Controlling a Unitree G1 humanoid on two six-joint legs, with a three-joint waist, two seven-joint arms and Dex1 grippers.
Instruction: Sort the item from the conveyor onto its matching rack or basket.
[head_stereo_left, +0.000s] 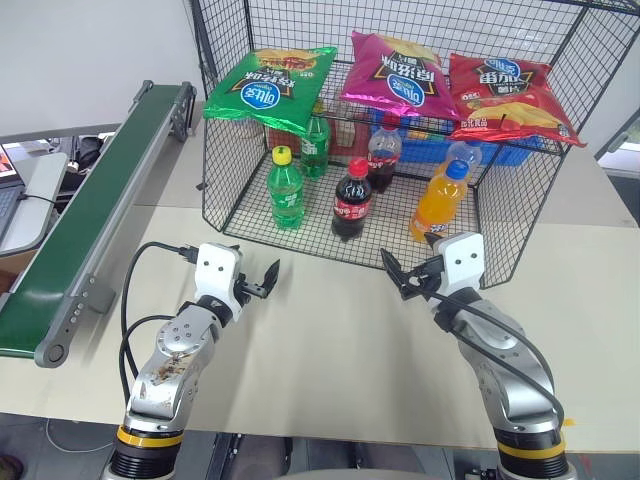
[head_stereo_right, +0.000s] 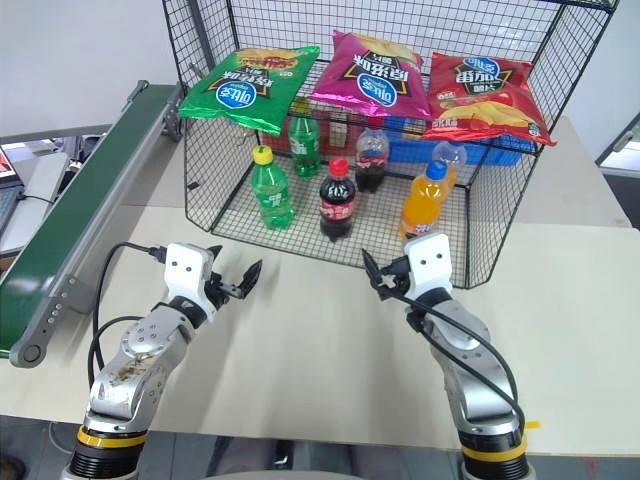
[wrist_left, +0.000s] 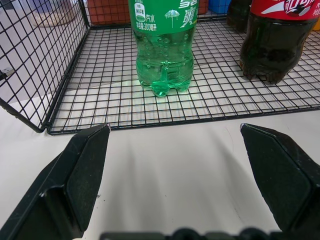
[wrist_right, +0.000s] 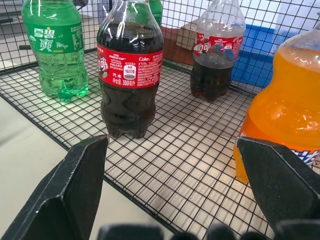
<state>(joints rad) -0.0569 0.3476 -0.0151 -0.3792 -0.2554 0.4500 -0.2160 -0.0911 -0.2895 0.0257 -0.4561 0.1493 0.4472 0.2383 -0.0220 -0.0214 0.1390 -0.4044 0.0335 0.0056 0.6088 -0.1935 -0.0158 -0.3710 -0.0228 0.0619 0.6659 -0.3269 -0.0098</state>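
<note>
The yellow-capped green soda bottle (head_stereo_left: 285, 187) stands upright on the mesh floor of the black wire cage (head_stereo_left: 560, 205), near the cage's front left corner. Just beside it, toward the middle of the cage front, stands a red-capped cola bottle (head_stereo_left: 352, 200), and an orange soda bottle (head_stereo_left: 440, 203) stands at the front right. Behind them in the cage are a green-capped green bottle (head_stereo_left: 316, 142) and a second cola bottle (head_stereo_left: 384, 152). Three chip bags lie across the cage top: green (head_stereo_left: 268, 85), magenta (head_stereo_left: 394, 74) and red (head_stereo_left: 505, 93). The dark green conveyor (head_stereo_left: 90, 210) runs along the left of the cage. On the near side of the cage, above the table (head_stereo_left: 330, 350), the left end effector (head_stereo_left: 262, 282) and the right end effector (head_stereo_left: 402, 277) hover with fingers spread wide, holding nothing.
</note>
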